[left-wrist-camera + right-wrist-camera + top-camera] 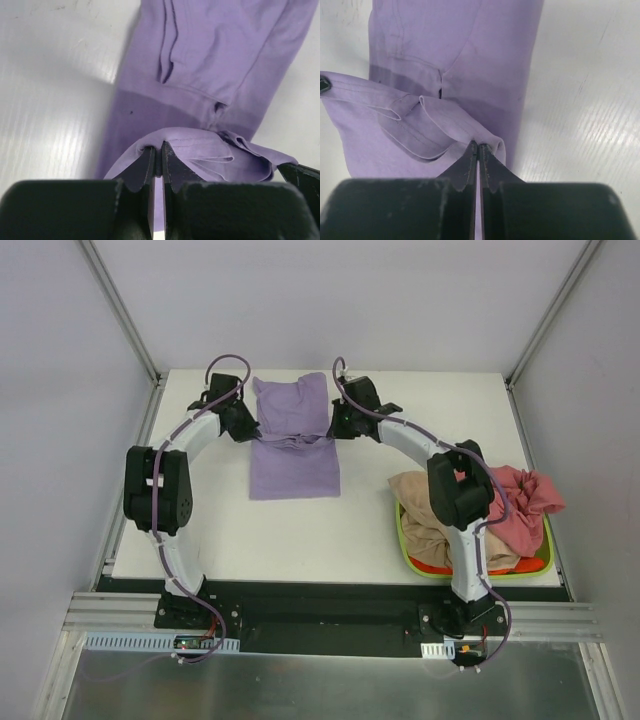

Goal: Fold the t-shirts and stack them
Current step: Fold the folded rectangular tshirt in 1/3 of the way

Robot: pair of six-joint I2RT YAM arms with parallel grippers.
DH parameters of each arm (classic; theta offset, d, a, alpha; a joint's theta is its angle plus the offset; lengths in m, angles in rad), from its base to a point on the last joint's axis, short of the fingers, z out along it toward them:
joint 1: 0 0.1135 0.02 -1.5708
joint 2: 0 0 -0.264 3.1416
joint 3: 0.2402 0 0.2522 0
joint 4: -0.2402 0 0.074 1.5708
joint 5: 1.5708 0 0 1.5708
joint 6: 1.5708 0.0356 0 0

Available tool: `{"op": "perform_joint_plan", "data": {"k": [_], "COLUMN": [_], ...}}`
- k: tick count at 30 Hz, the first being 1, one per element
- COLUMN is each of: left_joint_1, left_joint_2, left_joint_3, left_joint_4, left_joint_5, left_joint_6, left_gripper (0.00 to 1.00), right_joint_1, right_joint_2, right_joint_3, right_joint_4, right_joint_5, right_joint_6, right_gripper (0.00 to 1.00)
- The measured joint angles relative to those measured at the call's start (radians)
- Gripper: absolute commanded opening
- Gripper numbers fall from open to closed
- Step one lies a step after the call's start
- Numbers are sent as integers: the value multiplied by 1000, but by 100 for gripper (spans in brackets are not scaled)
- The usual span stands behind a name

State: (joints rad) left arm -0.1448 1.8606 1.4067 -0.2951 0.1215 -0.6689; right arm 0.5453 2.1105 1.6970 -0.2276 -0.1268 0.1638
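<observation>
A lavender t-shirt lies lengthwise in the middle of the white table, its near part lifted and folded away from me. My left gripper is shut on the shirt's left edge. My right gripper is shut on the right edge. Between them the raised cloth sags in loose folds above the flat lower layer. A tan shirt and a pinkish-red shirt lie heaped in the basket at the right.
A lime-green basket stands at the table's near right corner, partly behind my right arm's elbow. Grey walls with metal rails enclose the table on three sides.
</observation>
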Motion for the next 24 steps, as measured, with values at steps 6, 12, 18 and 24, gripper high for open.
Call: {"op": "perform_joint_plan", "data": {"k": [6,12,18,24], "left_joint_1": [25,39,51,55], "left_joint_2": [101,155,145,-88], "left_joint_3": [47,89,92,-62], "left_joint_4": [0,0,0,7], "left_joint_5": [58,113,158,158], "left_joint_6": [24,36,54,57], "left_gripper": [15,59,99,99], "right_joint_1": [-21,-34,-42,-43], "right_joint_2": [82,134,138,38], "right_joint_3": [52,84,117,36], "right_joint_4": [12,13,-2,-21], "right_joint_5": [-40,-58,-68,-39], "right_joint_6": [-12,-25,-46,-64], "right_gripper": [4,42,88,96]}}
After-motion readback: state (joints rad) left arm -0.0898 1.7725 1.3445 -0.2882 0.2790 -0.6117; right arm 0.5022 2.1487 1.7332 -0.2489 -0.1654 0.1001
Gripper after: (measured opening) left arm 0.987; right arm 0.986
